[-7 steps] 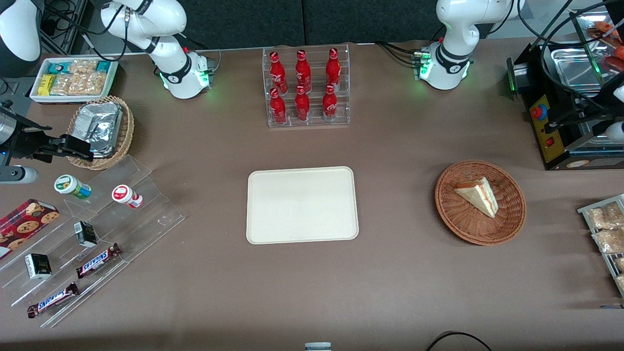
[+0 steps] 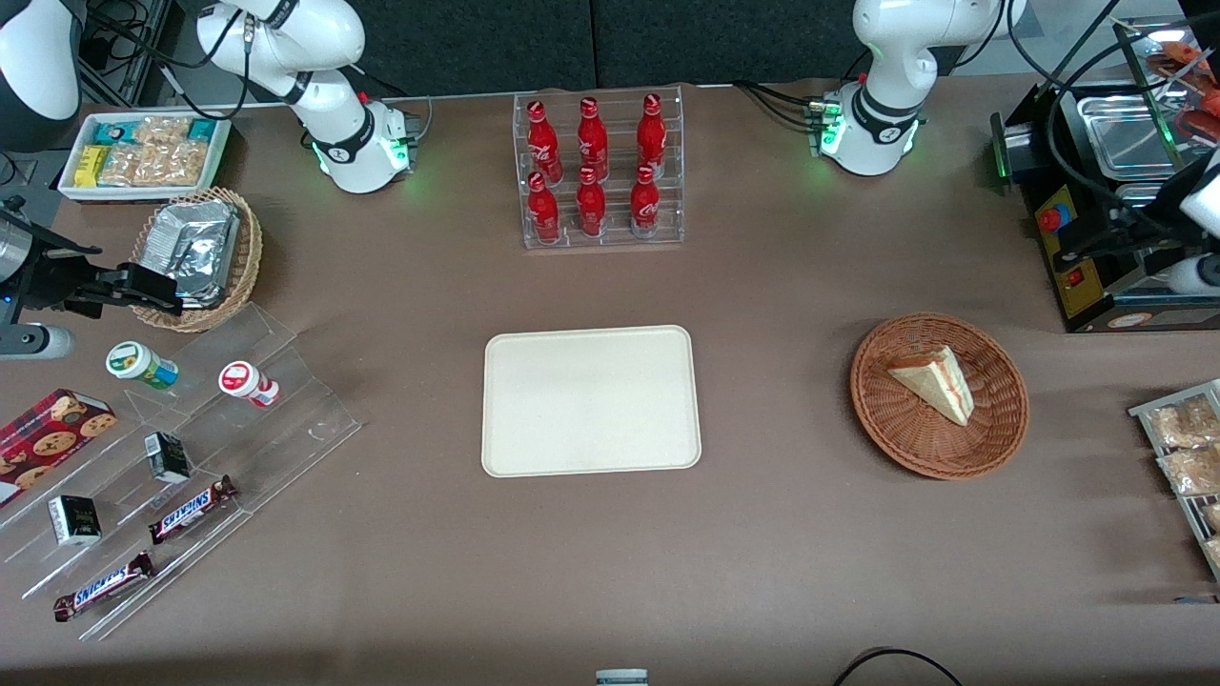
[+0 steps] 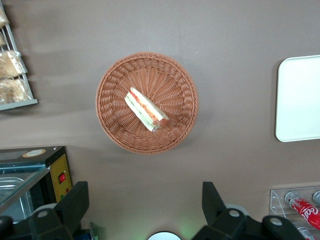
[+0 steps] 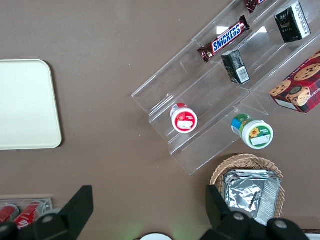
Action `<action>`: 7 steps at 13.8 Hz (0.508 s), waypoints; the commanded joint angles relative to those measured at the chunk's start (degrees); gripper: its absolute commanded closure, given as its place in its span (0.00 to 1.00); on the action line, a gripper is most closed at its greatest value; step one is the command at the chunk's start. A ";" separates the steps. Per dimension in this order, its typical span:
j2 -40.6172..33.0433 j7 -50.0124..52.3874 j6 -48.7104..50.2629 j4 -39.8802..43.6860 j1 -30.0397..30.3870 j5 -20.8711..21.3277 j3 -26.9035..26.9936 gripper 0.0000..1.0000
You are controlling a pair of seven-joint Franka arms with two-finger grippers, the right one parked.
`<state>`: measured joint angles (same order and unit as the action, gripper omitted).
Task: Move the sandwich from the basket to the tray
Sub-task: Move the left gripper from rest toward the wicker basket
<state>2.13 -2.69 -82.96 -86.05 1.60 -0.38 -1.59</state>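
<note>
So the sandwich (image 2: 935,383) is just lying in the round reddish-brown basket (image 2: 939,395), one wedge, nothing else in there. In the front view its long axis runs from about 10 o'clock to 4 o'clock, with the narrow tip at the 4 o'clock end, nearer the front camera, and the filling stripe along its 2 o'clock edge.

The cream tray (image 2: 591,400) sits well apart from the basket, toward the parked arm's end of the table, and has nothing on it.

Farther from the front camera there's a clear rack (image 2: 600,171) with six red cola bottles (image 2: 591,143), two rows of three.

The gripper (image 3: 145,210) hangs above the table over by the black machine (image 2: 1096,219), off the basket at roughly 1 o'clock in the front view. Its two fingers (image 3: 75,202) are spread wide with nothing between them.
</note>
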 commanded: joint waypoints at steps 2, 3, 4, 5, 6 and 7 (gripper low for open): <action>-0.46 5.83 -4.47 -7.01 0.16 -0.15 0.45 0.00; -0.55 9.50 -7.71 -9.98 0.16 0.46 0.45 0.00; -1.07 12.93 -12.01 -13.75 0.16 0.64 0.45 0.00; -1.42 16.01 -15.71 -17.27 0.07 0.64 0.36 0.00; -1.17 19.96 -18.70 -19.40 0.07 0.73 0.36 0.00; -0.73 22.96 -21.17 -20.72 -0.10 0.73 0.27 0.00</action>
<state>2.67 14.36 -99.65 -102.40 1.79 -0.34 -1.15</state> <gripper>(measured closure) 0.000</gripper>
